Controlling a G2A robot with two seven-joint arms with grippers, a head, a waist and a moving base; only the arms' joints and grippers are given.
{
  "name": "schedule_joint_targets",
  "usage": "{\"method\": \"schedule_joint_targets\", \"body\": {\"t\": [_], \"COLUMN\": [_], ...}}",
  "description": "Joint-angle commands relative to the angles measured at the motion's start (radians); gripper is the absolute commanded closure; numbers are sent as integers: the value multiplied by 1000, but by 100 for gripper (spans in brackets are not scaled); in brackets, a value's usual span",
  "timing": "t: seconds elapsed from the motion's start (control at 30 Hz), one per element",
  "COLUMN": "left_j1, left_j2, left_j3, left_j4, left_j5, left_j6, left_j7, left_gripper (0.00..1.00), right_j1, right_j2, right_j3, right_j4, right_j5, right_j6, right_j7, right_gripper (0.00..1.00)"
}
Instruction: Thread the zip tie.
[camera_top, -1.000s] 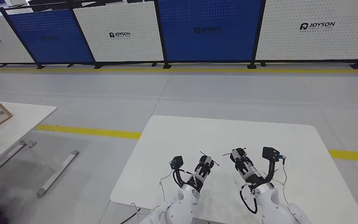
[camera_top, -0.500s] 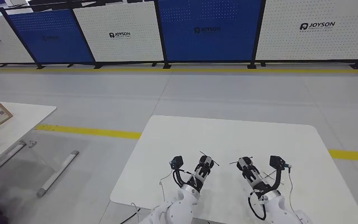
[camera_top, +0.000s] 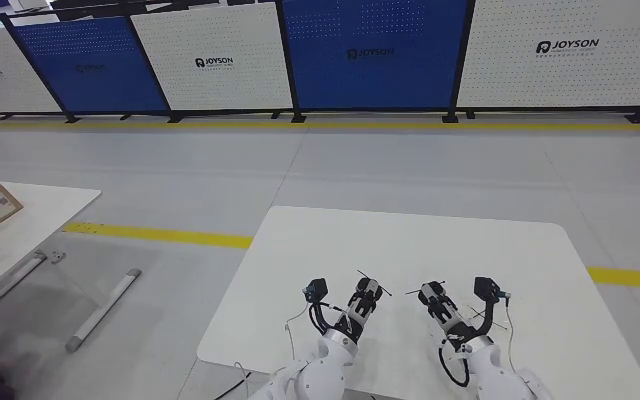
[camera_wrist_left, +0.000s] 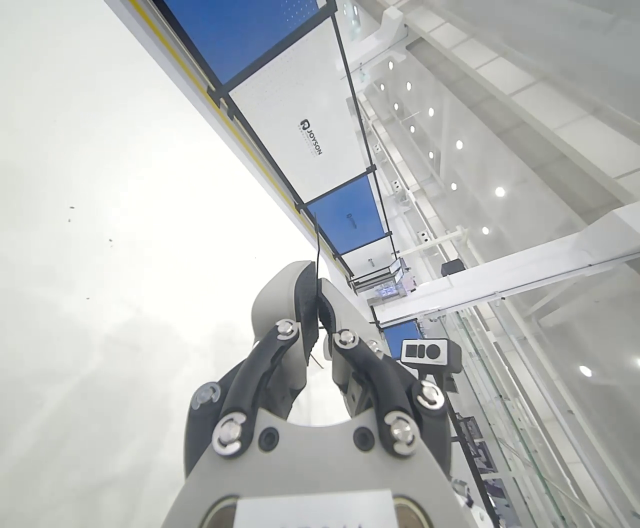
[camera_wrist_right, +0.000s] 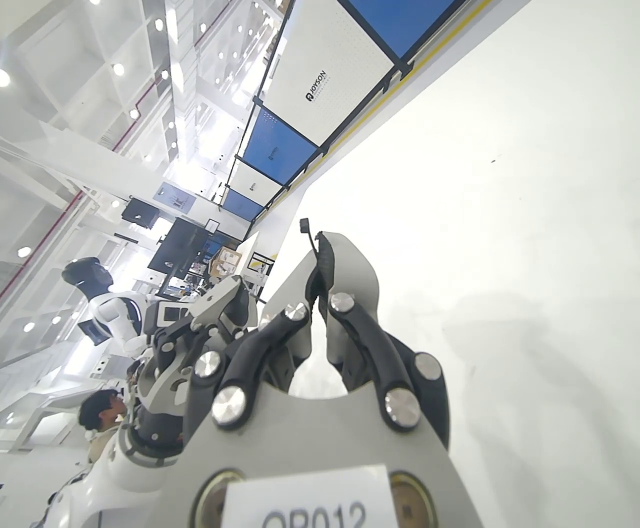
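My left tool (camera_wrist_left: 316, 282) pinches the zip tie (camera_wrist_left: 317, 240) by its thin tail. My right tool (camera_wrist_right: 320, 252) clamps another tie's head end (camera_wrist_right: 303, 224). Both hang over the near edge of the counter (camera_top: 400, 240). I judge the limp tail could bend and miss the small slot. The wrist views show the tip and the head; the top view shows the gap between my tools.

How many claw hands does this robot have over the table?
2. The left gripper and the right gripper hang side by side, apart, over the near part of the white table, each shut on thin black zip tie.
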Motion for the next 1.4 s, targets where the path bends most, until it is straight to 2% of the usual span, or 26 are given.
{"method": "schedule_joint_targets", "body": {"t": [0.0,0.23,0.37,0.57,0.87,1.1,1.23,1.37], "left_j1": [0,0,0,0,0,0,0,0], "left_j2": [0,0,0,0,0,0,0,0], "left_j3": [0,0,0,0,0,0,0,0], "left_j4": [0,0,0,0,0,0,0,0], "left_j5": [0,0,0,0,0,0,0,0], "left_j6": [0,0,0,0,0,0,0,0], "left_j7": [0,0,0,0,0,0,0,0], "left_gripper": [100,100,100,100,100,100,100,100], "right_j1": [-12,-37,-53,-86,-86,-77,-86,-89], "right_j2": [-4,-31,-45,-55,-55,-55,-59,-69], "right_j3": [2,-60,-86,-95,-95,-38,-33,-55], "right_j4": [-4,63,68,21,21,-7,-29,-33], "right_j5": [5,-19,-52,-91,-91,31,40,18], "right_j6": [-21,-120,-156,-123,-123,-90,-45,-10], "right_j7": [-42,-205,-301,-343,-343,-208,-190,-220], "right_gripper": [100,100,100,100,100,100,100,100]}}
